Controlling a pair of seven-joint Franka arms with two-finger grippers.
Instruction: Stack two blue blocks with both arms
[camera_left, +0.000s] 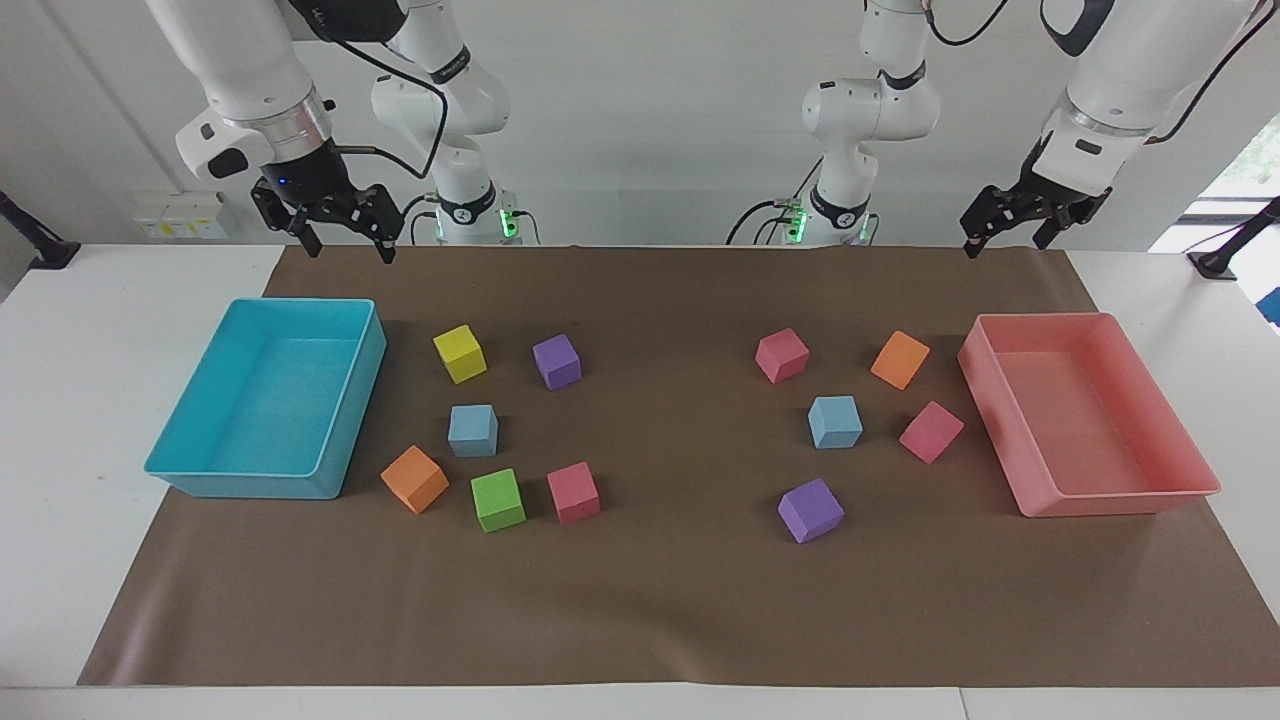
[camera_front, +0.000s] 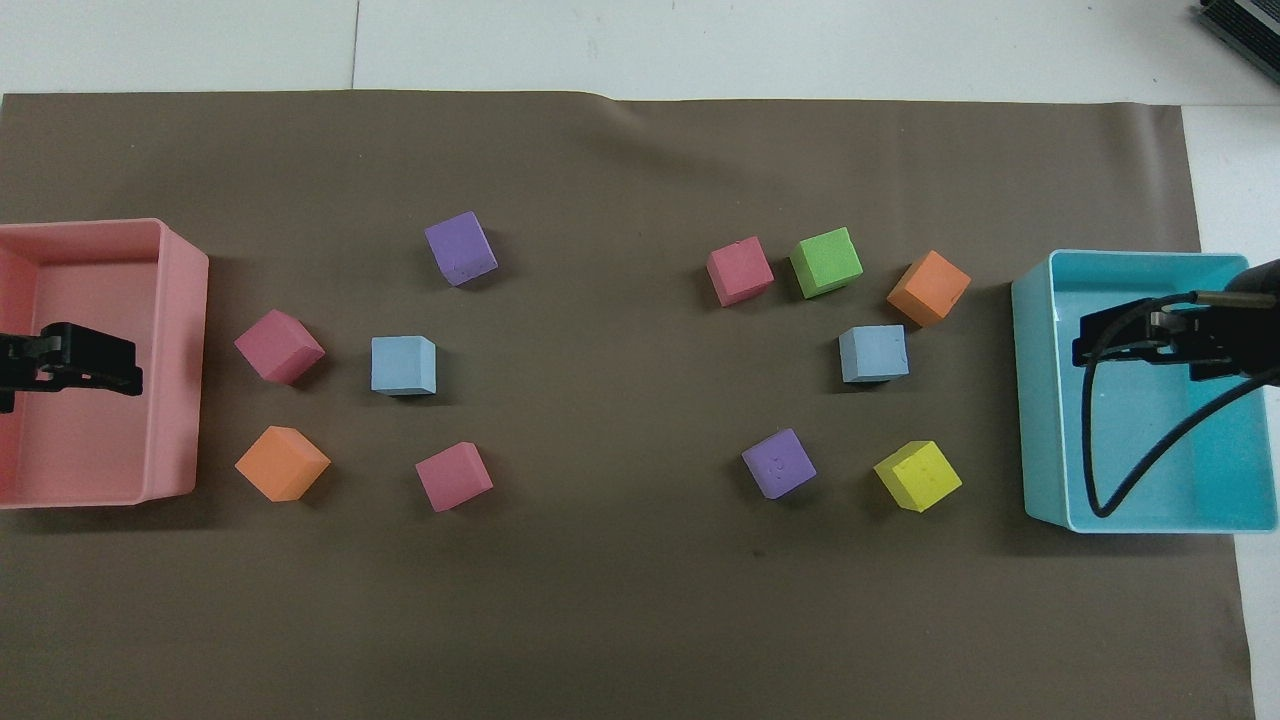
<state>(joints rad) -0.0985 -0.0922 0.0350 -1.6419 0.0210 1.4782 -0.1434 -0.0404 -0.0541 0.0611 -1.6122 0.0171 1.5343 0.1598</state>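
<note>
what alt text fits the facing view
Two blue blocks sit apart on a brown mat among other coloured cubes, between a turquoise tray and a pink tray. Both pincers, left and right, hang open above.
</note>
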